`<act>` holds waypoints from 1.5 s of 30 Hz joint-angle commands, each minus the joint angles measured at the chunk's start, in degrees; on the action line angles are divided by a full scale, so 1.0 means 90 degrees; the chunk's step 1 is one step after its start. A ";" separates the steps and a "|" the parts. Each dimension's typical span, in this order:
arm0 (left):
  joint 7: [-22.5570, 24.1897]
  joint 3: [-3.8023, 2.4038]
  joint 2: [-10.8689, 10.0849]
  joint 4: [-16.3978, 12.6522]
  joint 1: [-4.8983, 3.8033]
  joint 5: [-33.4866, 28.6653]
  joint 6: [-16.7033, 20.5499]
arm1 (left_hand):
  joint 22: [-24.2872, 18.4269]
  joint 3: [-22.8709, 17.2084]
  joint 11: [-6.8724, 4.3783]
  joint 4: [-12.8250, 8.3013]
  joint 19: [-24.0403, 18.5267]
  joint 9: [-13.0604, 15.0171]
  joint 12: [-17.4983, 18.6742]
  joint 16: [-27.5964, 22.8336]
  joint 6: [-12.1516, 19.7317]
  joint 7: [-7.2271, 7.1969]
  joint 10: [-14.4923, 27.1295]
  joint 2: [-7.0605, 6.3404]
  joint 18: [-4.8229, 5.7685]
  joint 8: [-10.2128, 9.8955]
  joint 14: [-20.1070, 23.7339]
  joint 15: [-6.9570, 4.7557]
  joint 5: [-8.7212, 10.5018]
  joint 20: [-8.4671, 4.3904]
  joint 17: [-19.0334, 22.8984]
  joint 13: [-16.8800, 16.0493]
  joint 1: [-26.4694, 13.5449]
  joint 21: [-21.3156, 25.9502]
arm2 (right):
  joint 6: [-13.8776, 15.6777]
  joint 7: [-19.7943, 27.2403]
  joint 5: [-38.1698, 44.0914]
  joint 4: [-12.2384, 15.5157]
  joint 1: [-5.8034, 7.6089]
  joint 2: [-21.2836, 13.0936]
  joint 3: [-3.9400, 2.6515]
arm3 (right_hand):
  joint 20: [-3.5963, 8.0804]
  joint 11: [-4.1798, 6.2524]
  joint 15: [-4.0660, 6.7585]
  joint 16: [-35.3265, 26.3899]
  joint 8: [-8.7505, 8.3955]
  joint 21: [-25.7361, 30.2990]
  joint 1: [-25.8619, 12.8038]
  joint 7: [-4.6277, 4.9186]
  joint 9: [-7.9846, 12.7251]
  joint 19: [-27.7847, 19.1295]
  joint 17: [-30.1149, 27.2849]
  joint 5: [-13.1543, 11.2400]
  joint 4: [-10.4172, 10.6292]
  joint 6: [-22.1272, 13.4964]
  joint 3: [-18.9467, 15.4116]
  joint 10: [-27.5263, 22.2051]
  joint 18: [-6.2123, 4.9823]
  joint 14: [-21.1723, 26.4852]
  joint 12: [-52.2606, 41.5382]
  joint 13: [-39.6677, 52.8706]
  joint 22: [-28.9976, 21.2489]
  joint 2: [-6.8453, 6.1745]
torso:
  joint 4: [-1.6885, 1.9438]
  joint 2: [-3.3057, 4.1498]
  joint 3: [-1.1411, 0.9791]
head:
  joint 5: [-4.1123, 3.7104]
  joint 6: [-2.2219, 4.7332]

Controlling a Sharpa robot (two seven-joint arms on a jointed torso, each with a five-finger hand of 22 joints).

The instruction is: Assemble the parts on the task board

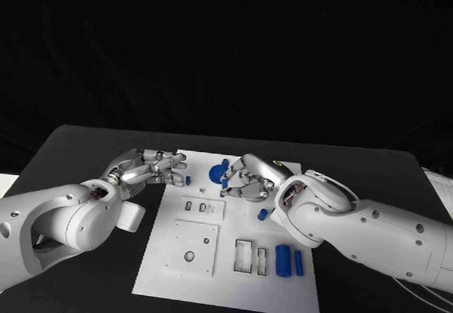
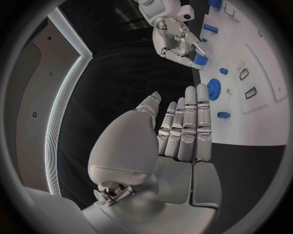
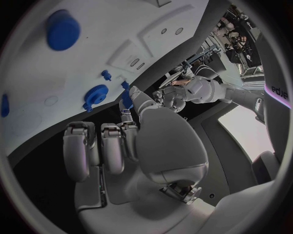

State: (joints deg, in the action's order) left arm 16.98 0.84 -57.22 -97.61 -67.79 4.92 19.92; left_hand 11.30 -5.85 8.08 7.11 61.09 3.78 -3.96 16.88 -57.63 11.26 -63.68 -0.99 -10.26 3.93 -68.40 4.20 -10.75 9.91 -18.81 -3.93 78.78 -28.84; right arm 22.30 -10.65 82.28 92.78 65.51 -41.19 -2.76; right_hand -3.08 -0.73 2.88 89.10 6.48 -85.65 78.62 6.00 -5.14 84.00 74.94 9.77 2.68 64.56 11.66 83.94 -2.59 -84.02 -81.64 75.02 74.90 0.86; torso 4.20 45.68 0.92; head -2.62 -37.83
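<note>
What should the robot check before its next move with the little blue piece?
1. Part held firmly: the right hand pinches a small blue part at its fingertips. Ok.
2. Other hand free: the left hand holds nothing. Ok.
3. Blue gear on the task board, between the two hands. Ok.
4. Blue cylinders lying untouched on the board, nearer the robot. Ok.
5. Which spot the held part belongs in: cannot tell.
</note>
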 commanded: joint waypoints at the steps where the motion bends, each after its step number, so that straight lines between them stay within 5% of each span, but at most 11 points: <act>1: 0.0130 -0.0002 0.0014 0.0000 -0.0002 -0.0009 -0.0126 | 0.0006 -0.0036 -0.0010 0.0011 -0.0044 -0.0008 0.0036 -0.0010 0.0010 0.0012 0.0055 -0.0007 -0.0001 -0.0030 0.0060 0.0003 0.0023 -0.0002 -0.0010 0.0008 0.0059 -0.0025 | -0.0261 -0.0422 0.0642 -0.0049 -0.0060 0.0158 0.0020 | 0.0014 -0.0022 0.0018 0.0025 0.0033 0.0011 -0.0080 -0.0042 -0.0045 0.0219 0.1531 0.0043 0.0030 0.0013 0.0050 0.0196 0.0061 -0.0632 0.0006 0.1066 0.0630 0.0035 | 0.0042 -0.0017 0.0053 | 0.0022 -0.0043; 6: 0.0152 -0.0002 0.0018 0.0011 -0.0002 -0.0076 -0.0096 | 0.0007 -0.0038 -0.0009 0.0013 -0.0046 -0.0008 0.0036 -0.0009 0.0010 0.0014 0.0056 -0.0004 0.0000 -0.0029 0.0061 0.0003 0.0023 -0.0001 -0.0013 0.0008 0.0056 -0.0026 | -0.0375 -0.0527 0.0891 -0.0152 -0.0158 0.0435 0.0078 | 0.0013 -0.0024 0.0017 0.0024 0.0034 0.0010 -0.0098 -0.0042 -0.0045 0.0221 0.1529 0.0046 0.0036 0.0016 0.0053 0.0202 0.0061 -0.0631 -0.0005 0.1074 0.0634 0.0030 | 0.0059 -0.0025 0.0076 | 0.0101 -0.0079; 18: 0.0166 -0.0003 0.0029 -0.0013 -0.0003 -0.0104 -0.0089 | 0.0007 -0.0038 -0.0009 0.0013 -0.0046 -0.0008 0.0036 -0.0009 0.0010 0.0014 0.0056 -0.0004 0.0000 -0.0029 0.0061 0.0003 0.0023 -0.0001 -0.0013 0.0008 0.0056 -0.0026 | -0.0587 -0.0639 0.1088 -0.0409 -0.0266 0.0727 0.0144 | 0.0011 -0.0025 0.0016 0.0020 0.0034 0.0015 -0.0124 -0.0042 -0.0046 0.0216 0.1521 0.0048 0.0043 0.0018 0.0055 0.0203 0.0059 -0.0629 -0.0006 0.1075 0.0623 0.0019 | 0.0042 -0.0007 0.0055 | 0.0160 -0.0129; 33: 0.0168 -0.0003 0.0047 -0.0004 -0.0003 -0.0105 -0.0095 | 0.0009 -0.0042 -0.0006 0.0014 -0.0052 -0.0008 0.0035 -0.0008 0.0012 0.0017 0.0059 -0.0001 -0.0001 -0.0029 0.0066 0.0006 0.0024 0.0001 -0.0019 0.0008 0.0051 -0.0031 | -0.0893 -0.0672 0.1191 -0.0418 -0.0302 0.0682 0.0158 | 0.0006 -0.0026 0.0013 0.0014 0.0027 0.0026 -0.0199 -0.0040 -0.0044 0.0208 0.1510 0.0075 0.0059 0.0012 0.0062 0.0196 0.0055 -0.0627 0.0007 0.1068 0.0604 -0.0025 | 0.0045 -0.0018 0.0056 | 0.0175 -0.0173; 45: 0.0178 -0.0003 0.0055 -0.0023 -0.0002 -0.0105 -0.0104 | 0.0009 -0.0042 -0.0006 0.0014 -0.0052 -0.0008 0.0035 -0.0008 0.0012 0.0017 0.0059 -0.0001 -0.0001 -0.0029 0.0066 0.0006 0.0024 0.0001 -0.0019 0.0008 0.0051 -0.0031 | -0.0954 -0.0801 0.1304 -0.0354 -0.0308 0.0649 0.0160 | -0.0020 -0.0080 -0.0025 -0.0003 -0.0056 0.0059 -0.0410 0.0027 -0.0010 0.0182 0.1483 0.0068 0.0090 -0.0124 0.0001 0.0120 0.0044 -0.0620 0.0131 0.0997 0.0547 -0.0291 | 0.0043 -0.0014 0.0061 | 0.0160 -0.0173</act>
State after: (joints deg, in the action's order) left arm 17.75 0.84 -56.81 -97.65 -67.78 4.22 19.91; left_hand 11.33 -6.01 8.08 7.27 61.10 3.78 -3.96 16.88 -57.63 11.26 -63.68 -0.99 -10.27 3.93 -68.19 4.40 -10.75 9.91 -18.93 -3.93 78.78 -28.84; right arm 15.95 -16.31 92.64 89.69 63.01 -35.25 -1.54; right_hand -3.09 -1.16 2.88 89.10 6.43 -85.39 75.19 6.20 -5.55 84.00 74.92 10.66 3.59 63.79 12.02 83.94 -2.59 -84.02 -80.64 74.94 74.92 -1.50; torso 4.59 45.54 1.44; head -1.13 -39.42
